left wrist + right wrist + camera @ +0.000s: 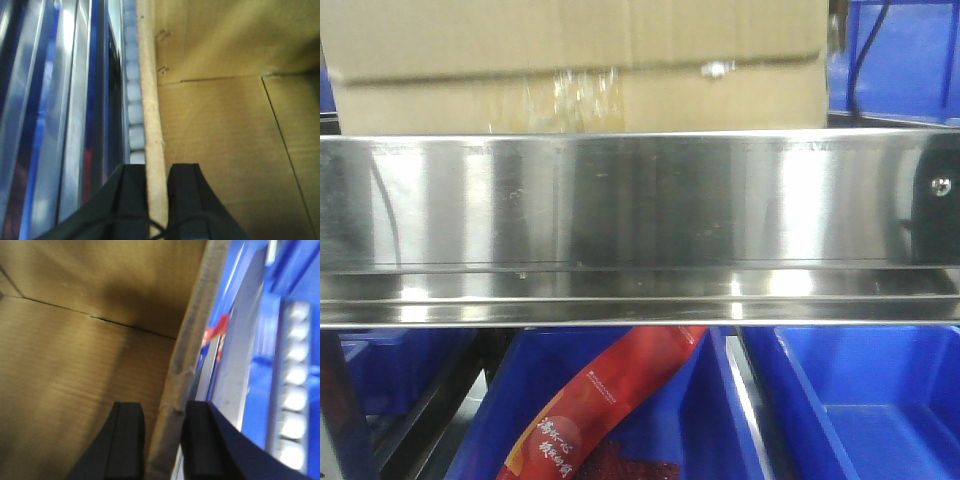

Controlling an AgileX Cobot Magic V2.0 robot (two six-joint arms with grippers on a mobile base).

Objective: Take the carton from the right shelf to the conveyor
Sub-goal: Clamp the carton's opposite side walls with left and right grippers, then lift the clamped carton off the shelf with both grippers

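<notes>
The brown carton (pixel 580 60) stands on the right shelf behind its shiny steel front rail (pixel 640 200), with a wrinkled tape patch (pixel 565 100) on its front. In the left wrist view my left gripper (pixel 157 200) straddles the carton's side wall (pixel 152 100), one finger inside and one outside, shut on it. The carton's inside (pixel 225 150) lies to the right. In the right wrist view my right gripper (pixel 164 440) is shut on the opposite, crumpled wall (pixel 192 340), with the carton's inside (pixel 75 365) on the left. The conveyor is out of view.
Blue plastic bins (pixel 880 400) sit below the rail, and one holds a red packet (pixel 600 410). A small screw (pixel 941 186) marks the rail's right end. Shelf rollers (pixel 135 100) run beside the carton and also show in the right wrist view (pixel 295 390).
</notes>
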